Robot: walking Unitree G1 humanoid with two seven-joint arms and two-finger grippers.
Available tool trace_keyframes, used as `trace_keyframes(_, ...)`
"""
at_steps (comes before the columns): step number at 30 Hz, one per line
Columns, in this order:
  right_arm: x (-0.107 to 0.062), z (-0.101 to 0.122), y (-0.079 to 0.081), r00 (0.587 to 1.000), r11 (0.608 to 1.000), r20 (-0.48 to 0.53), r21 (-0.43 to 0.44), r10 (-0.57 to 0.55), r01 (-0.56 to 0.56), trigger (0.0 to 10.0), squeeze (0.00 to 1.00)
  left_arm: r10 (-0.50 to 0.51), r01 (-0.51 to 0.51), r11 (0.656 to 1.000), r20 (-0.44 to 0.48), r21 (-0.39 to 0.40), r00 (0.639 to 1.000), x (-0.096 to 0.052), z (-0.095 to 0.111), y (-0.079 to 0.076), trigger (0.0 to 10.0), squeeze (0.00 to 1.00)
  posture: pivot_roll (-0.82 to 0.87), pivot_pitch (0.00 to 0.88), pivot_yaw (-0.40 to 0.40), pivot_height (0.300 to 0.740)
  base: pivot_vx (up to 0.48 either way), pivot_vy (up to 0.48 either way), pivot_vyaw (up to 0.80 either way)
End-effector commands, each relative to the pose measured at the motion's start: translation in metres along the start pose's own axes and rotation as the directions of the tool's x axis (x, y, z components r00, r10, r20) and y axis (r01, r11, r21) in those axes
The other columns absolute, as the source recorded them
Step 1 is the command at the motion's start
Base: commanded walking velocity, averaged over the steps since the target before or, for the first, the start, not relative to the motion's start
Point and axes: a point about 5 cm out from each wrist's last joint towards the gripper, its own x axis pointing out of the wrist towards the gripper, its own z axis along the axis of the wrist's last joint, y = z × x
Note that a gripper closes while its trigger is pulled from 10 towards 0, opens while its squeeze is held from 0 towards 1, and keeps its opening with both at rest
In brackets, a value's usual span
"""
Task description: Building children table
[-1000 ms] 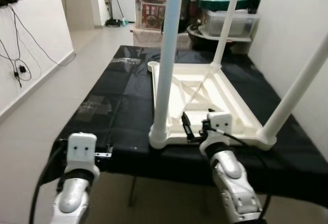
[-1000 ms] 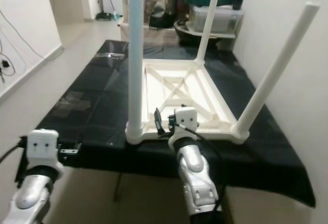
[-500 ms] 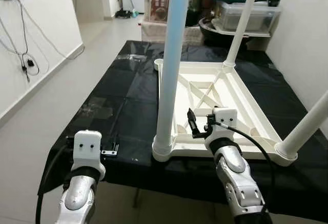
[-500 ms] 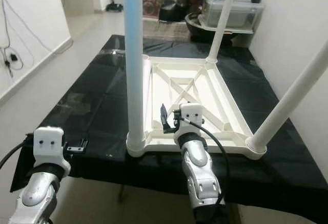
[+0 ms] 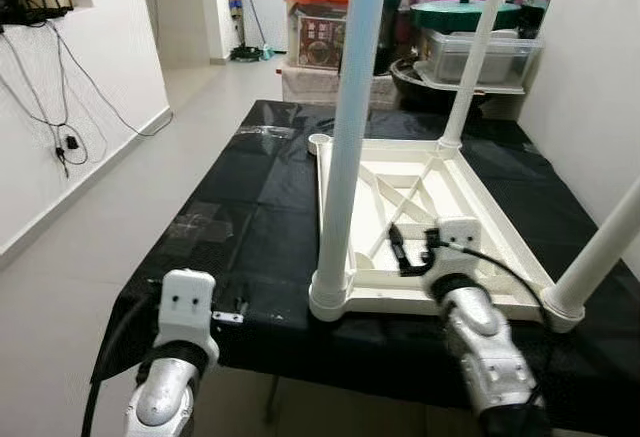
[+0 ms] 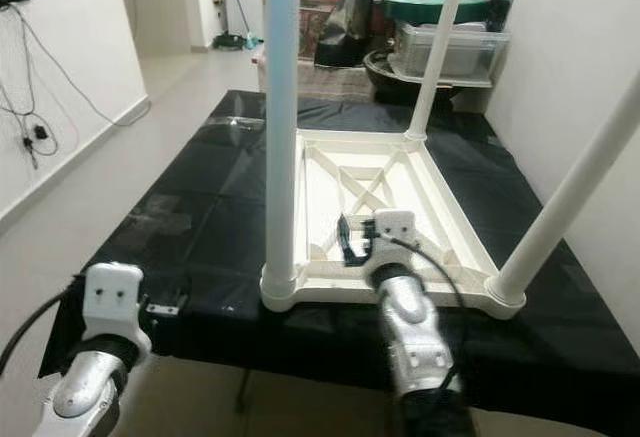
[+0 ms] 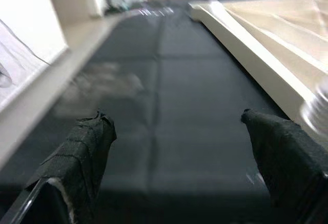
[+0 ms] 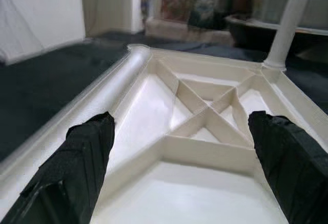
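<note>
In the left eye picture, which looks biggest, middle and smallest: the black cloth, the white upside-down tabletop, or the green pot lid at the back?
1. Black cloth, the biggest by far.
2. White tabletop, lying on the cloth.
3. Green pot lid, the smallest, though it sits farthest from the camera, so it may look smaller than it is.

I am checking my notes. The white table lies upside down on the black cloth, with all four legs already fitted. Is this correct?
Not quite. The white table does lie upside down on the black cloth, but only three legs are fitted. The far left corner socket stands empty, as the left eye view shows.
</note>
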Motion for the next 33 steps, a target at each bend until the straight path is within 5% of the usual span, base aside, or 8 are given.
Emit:
trace_keyframes(1,0.000,-0.003,-0.016,0.999,0.999,-0.026,0.034,0.036,-0.035,10.0,0.00,-0.030,0.029,0.999,-0.020,-0.012,0.999,-0.001,-0.003,-0.004,10.0,0.00,0.09,0.000,-0.061,0.740,0.000,0.000,0.00)
trace_keyframes(12,-0.018,0.000,-0.056,0.923,0.934,-0.141,0.077,0.358,-0.350,10.0,0.00,-0.154,0.152,0.988,-0.053,-0.038,0.987,-0.008,-0.008,-0.019,10.0,0.00,0.09,0.000,-0.048,0.740,0.000,0.000,0.00)
trace_keyframes(13,-0.020,0.000,-0.053,0.898,0.908,-0.138,0.093,0.417,-0.408,10.0,0.58,-0.170,0.168,0.985,-0.052,-0.043,0.984,-0.008,-0.008,-0.020,10.0,0.00,0.09,0.000,-0.048,0.740,0.000,0.000,0.00)
trace_keyframes(14,-0.020,0.000,-0.053,0.898,0.908,-0.138,0.093,0.417,-0.408,10.0,0.58,-0.170,0.168,0.985,-0.052,-0.043,0.984,-0.008,-0.008,-0.020,10.0,0.00,0.09,0.000,-0.048,0.740,0.000,0.000,0.00)
trace_keyframes(15,-0.023,0.002,-0.043,0.828,0.835,-0.115,0.134,0.548,-0.534,10.0,1.00,-0.201,0.198,0.979,-0.045,-0.047,0.979,-0.011,-0.008,-0.024,10.0,0.00,0.09,0.000,-0.042,0.740,0.000,0.000,0.00)
trace_keyframes(21,-0.027,0.000,-0.031,0.699,0.714,-0.151,0.118,0.699,-0.690,10.0,1.00,-0.190,0.190,0.982,-0.016,0.006,0.982,-0.011,-0.003,-0.023,10.0,0.00,0.10,0.000,-0.041,0.740,0.000,0.000,0.00)
trace_keyframes(22,-0.025,0.002,-0.032,0.686,0.701,-0.150,0.120,0.712,-0.703,10.0,0.12,-0.199,0.200,0.980,-0.016,0.010,0.980,-0.012,-0.003,-0.024,10.0,0.00,0.10,0.000,-0.040,0.740,0.000,0.000,0.00)
trace_keyframes(33,-0.018,0.029,-0.027,0.567,0.569,-0.054,0.108,0.822,-0.815,10.0,0.00,-0.202,0.202,0.979,0.001,0.031,0.979,-0.014,-0.001,-0.026,10.0,0.00,0.11,0.000,-0.043,0.740,0.000,0.000,0.00)
